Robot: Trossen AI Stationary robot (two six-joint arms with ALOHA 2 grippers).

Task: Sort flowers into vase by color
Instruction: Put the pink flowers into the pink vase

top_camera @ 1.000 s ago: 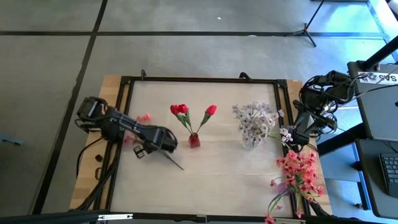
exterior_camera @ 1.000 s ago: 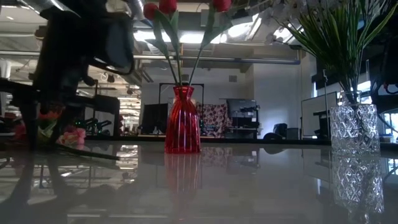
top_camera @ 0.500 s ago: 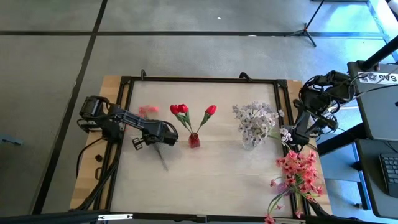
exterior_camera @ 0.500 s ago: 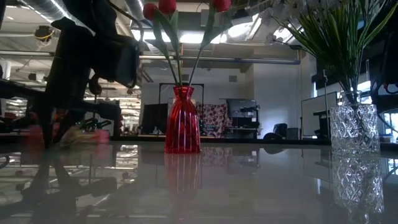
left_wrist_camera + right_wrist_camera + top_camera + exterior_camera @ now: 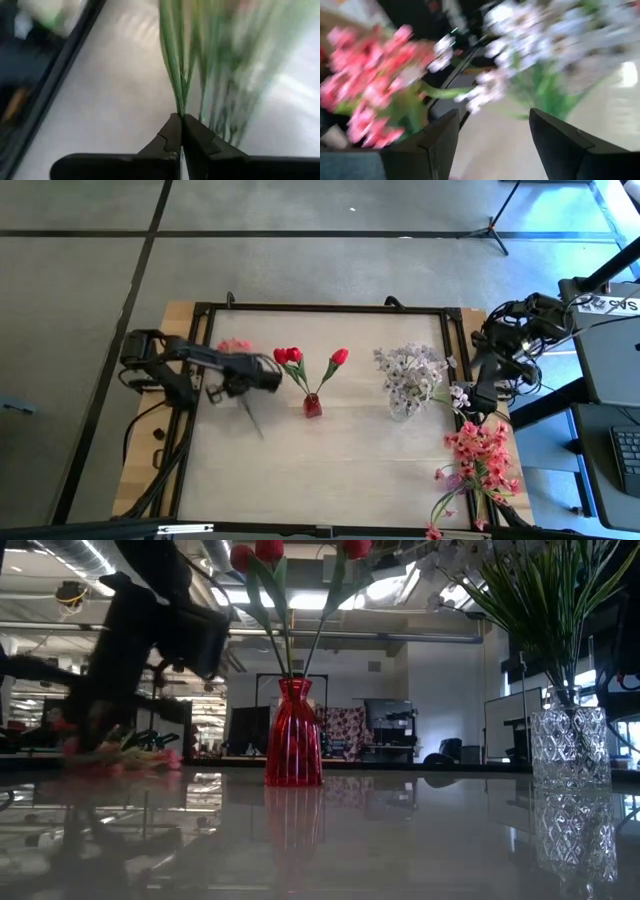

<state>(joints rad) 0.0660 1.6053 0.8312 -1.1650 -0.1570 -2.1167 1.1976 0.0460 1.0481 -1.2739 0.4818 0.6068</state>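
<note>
Stem of a pink flower (image 5: 176, 75) is what my left gripper (image 5: 181, 131) has pinched, fingers pressed together on the thin green stalk with nothing showing between them. I judge it very light and springy, a wiry artificial stalk that will bend and swing rather than snap, so the low stalk is the right place to hold it, well away from the soft bloom, which would crush or slip. From above, the pink bloom (image 5: 234, 346) sits at the table's left rear, just beside my left gripper (image 5: 262, 379), with the stalk's free end trailing toward the table's front. The red vase (image 5: 313, 406) with its red tulips (image 5: 289, 356) stands just to the right of that gripper, near but apart. The clear glass vase (image 5: 402, 409) of whitish sprigs (image 5: 409, 370) is farther right. My right gripper (image 5: 492, 132) waits with fingers spread wide and nothing between them, near the table's right edge beside those sprigs, with the pile of pink blossom sprays (image 5: 481, 460) lying on the table's right front corner.
</note>
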